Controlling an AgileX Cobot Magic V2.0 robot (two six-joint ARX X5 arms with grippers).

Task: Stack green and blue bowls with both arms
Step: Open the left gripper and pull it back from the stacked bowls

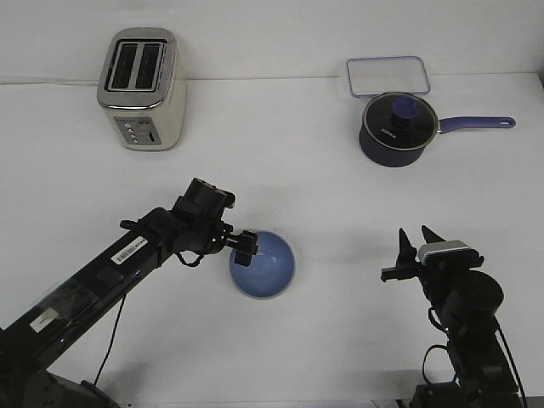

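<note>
Left arm (127, 255) stretched, jaws at blue bowl (263, 265) rim; right arm (463, 314) upright.

You see the left black two-fingered gripper (246, 246) at the near-left rim of the light periwinkle blue round bowl (263, 265), which sits tilted on the white table (289, 170); whether its fingers clamp the rim you cannot tell. Your right black pointed gripper (416, 238) stands well apart to the right, fingers spread and pointing up, nothing between them. At the back stand a silver two-slot toaster (142, 88), a dark navy saucepan with a glass lid (399, 127), and behind it a clear rectangular container lid (388, 76).
</note>
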